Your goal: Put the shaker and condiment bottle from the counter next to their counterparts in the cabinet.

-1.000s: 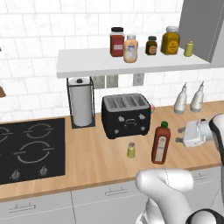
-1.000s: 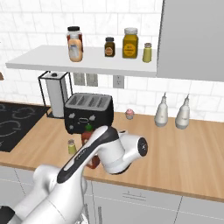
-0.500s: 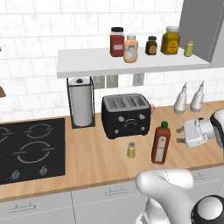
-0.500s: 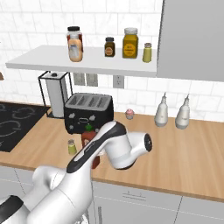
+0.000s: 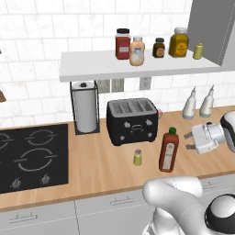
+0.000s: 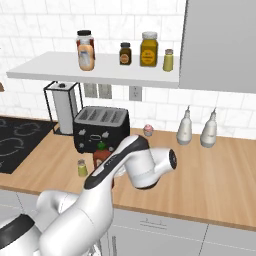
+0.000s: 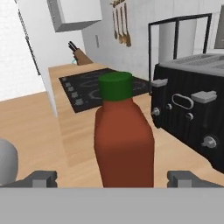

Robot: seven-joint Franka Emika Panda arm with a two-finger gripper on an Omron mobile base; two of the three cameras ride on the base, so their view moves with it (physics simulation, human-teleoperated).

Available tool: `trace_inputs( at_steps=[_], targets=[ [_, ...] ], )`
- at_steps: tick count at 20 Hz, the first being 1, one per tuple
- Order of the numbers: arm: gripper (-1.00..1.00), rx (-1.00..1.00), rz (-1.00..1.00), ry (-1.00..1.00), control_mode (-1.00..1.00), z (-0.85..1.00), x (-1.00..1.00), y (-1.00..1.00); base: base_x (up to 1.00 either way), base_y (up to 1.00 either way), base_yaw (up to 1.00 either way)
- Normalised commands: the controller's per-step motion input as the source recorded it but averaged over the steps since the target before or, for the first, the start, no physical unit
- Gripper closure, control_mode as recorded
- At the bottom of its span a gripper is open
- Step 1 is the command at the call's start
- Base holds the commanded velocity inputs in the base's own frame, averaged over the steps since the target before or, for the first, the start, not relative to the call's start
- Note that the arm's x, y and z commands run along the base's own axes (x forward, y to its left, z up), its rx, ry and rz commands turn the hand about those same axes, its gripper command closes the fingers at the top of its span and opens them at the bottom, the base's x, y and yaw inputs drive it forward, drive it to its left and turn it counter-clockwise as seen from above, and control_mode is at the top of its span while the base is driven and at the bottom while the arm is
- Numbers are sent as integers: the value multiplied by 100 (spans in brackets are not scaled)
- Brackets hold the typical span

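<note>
On the worktop [image 5: 92,156], just in front of the black toaster [image 5: 132,120], both of the task's things stand untouched: the condiment bottle [image 5: 168,150] upright with its green cap on, and the small shaker [image 5: 137,157] just to its left, apart from it. Neither has been lifted, so by my reading nothing of the task is done yet; both trips up to the cabinet [image 5: 137,68] are still to come. Up there the counterparts [image 5: 158,46] wait in a row, with the twin shaker [image 5: 198,50] at the end nearest the grey panel. The tool [image 5: 187,141] sits level beside the bottle on its right, its jaws spread wide with nothing between them; in the hand view the bottle fills the middle ground and the two fingertips [image 7: 41,178] stand on either side of it, not touching. This looks like the approach to a first grasp. The bottle's base is cut off in the hand view, its label faces away there, and in the right base view the arm covers most of the bottle.
</note>
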Motion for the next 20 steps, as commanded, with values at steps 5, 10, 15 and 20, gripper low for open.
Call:
trace_inputs(
  at_steps=[5, 10, 15, 20],
  targets=[
    [-100, 0, 1, -2, -100, -4, 23, -1, 0, 0, 0],
    [-100, 0, 0, 0, -100, -13, 15, 12, 0, 0, 0],
    [-100, 0, 0, 0, -100, -13, 0, 35, 0, 0, 0],
    [100, 0, 0, 0, -100, -10, 0, 23, 0, 0, 0]
  ],
)
